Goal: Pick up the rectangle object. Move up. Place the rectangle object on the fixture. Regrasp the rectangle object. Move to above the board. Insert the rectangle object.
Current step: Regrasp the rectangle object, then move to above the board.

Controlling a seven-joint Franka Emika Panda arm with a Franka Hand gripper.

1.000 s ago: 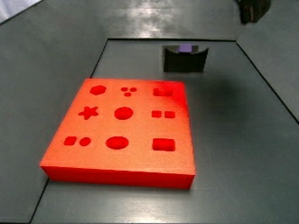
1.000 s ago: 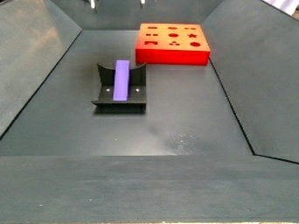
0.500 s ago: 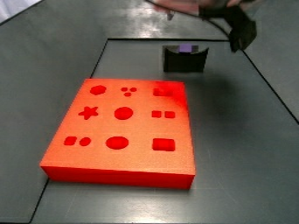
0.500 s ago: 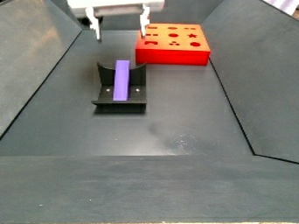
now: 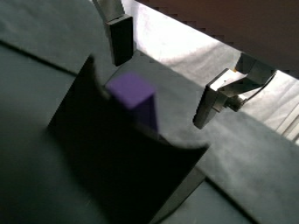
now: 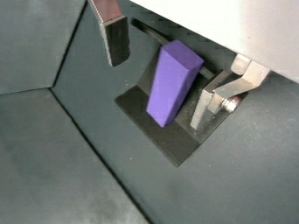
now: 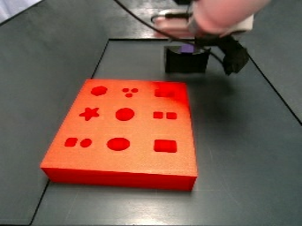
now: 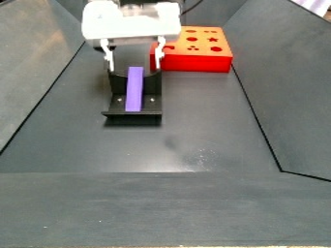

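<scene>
The board (image 8: pixel 195 48) lies near the floor's far edge. Just beside it, the fixture (image 8: pixel 134 107) cradles the rectangle object (image 8: pixel 135 87) (lying lengthwise). The gripper (image 8: pixel 131 56) hangs above, fingers (image 6: pixel 114 39) spread wide, holding nothing.

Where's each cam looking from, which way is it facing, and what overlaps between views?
Wrist view: on the arm, looking down at the rectangle object on the fixture; fingers show.
Wrist view: same mount, rectangle object between open jaws.
Side view: at the board's near end, facing the gripper at the far end.
Side view: opposite end, fixture near, board far, gripper above.
Shared: rectangle object and fixture.
</scene>
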